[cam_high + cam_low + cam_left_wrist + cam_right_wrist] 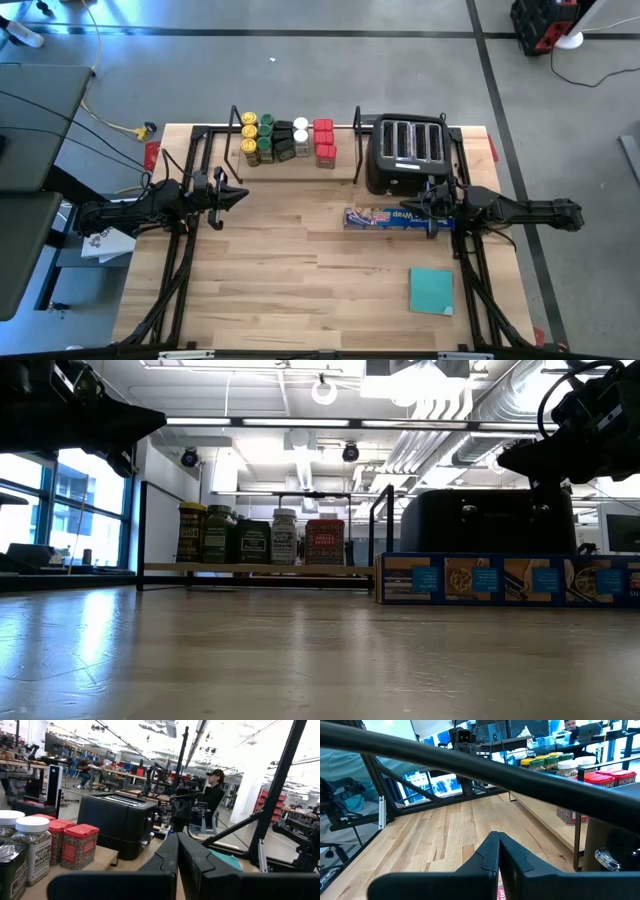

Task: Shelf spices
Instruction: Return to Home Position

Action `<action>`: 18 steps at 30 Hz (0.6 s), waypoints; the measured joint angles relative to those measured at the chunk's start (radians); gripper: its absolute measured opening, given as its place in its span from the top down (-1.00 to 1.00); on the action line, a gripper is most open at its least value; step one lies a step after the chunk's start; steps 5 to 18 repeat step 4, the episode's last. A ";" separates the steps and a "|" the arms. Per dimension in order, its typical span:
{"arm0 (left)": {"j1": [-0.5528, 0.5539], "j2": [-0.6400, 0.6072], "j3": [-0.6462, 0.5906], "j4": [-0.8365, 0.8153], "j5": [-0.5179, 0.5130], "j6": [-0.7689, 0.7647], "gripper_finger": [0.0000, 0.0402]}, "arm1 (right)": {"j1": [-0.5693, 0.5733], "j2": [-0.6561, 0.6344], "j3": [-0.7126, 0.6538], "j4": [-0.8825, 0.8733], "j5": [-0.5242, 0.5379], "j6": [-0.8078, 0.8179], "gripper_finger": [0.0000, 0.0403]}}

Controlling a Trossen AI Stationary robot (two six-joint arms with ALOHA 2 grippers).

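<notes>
The spices stand in rows on the shelf's wooden floor at the table's far side: yellow-lidded and green-lidded jars, black ones, white-capped jars and red square tins. In the low view they line up on the shelf; the left wrist view shows the red tins and a white-capped jar. My left gripper hovers shut near the shelf's left end, above the table. My right gripper hovers shut over the blue box's right part, in front of the toaster.
A black four-slot toaster stands right of the shelf. The long blue plastic-wrap box lies in front of it, and a flat teal square lies near the right front. A person sits beyond the table.
</notes>
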 joint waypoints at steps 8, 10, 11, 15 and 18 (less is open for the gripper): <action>0.000 0.000 0.000 0.000 0.000 0.000 1.00 | 0.000 0.000 0.000 0.000 0.000 0.000 1.00; 0.000 0.000 0.000 0.000 0.000 0.000 1.00 | 0.000 0.000 0.000 0.000 0.000 0.000 1.00; 0.000 0.000 0.000 0.000 0.000 0.000 1.00 | 0.000 0.000 0.000 0.000 0.000 0.000 1.00; 0.000 0.000 0.000 0.000 0.000 0.000 1.00 | 0.000 0.000 0.000 0.000 0.000 0.000 1.00; 0.000 0.000 0.000 0.000 0.000 0.000 1.00 | 0.000 0.000 0.000 0.000 0.000 0.000 1.00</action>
